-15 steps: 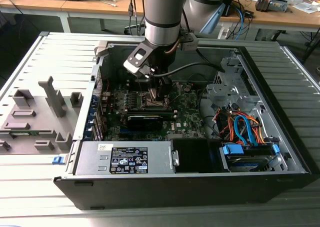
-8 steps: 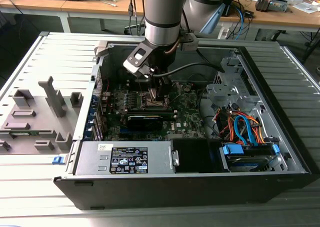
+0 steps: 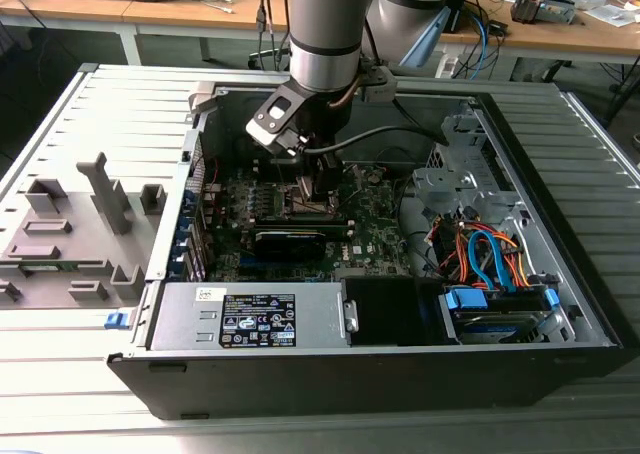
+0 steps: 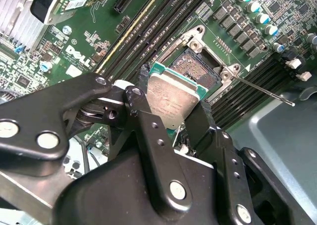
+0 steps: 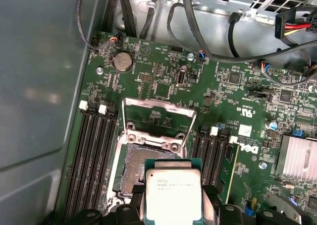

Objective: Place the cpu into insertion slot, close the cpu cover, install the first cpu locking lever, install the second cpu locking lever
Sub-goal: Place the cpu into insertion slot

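Observation:
My gripper (image 3: 318,188) hangs inside the open computer case, shut on the cpu (image 4: 171,100). The cpu is a square chip with a silver-grey top and a green edge, pinched by its two sides between black fingers (image 4: 140,93). In the first wrist view the cpu (image 5: 173,190) hovers just off the insertion slot (image 5: 132,169), whose dark contact field lies bare. The cpu cover (image 5: 157,105) stands swung open at the slot's far side. A thin locking lever (image 4: 262,89) sticks out unlatched beside the insertion slot (image 4: 197,69).
Black memory slots (image 5: 94,155) flank the socket on the green motherboard (image 5: 163,81). A black expansion card (image 3: 300,240) lies close to the gripper. A finned heatsink (image 5: 297,158), the power supply (image 3: 250,319) and a drive bay with coloured cables (image 3: 490,259) crowd the case.

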You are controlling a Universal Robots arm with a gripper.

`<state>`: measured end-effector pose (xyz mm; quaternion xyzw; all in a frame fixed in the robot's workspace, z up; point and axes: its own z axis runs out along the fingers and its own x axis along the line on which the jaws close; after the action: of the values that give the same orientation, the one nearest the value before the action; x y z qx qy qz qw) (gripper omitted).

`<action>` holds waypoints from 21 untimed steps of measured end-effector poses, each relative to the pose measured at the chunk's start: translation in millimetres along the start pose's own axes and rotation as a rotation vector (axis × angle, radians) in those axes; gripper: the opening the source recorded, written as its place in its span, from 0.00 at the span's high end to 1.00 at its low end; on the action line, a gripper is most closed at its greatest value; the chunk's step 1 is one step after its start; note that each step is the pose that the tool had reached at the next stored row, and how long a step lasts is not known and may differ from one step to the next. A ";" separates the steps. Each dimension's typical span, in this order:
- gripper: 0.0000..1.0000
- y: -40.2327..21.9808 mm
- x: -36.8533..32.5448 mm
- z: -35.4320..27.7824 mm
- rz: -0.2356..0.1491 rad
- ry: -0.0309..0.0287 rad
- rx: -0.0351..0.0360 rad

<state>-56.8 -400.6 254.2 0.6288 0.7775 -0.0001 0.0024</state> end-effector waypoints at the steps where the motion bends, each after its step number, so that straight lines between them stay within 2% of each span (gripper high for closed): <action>1: 0.46 0.0 0.0 0.0 0.001 -0.0001 0.0000; 21: 0.46 0.0 0.0 0.2 0.029 -0.0010 0.0002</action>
<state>-56.8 -400.6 254.0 0.6400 0.7684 -0.0005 0.0027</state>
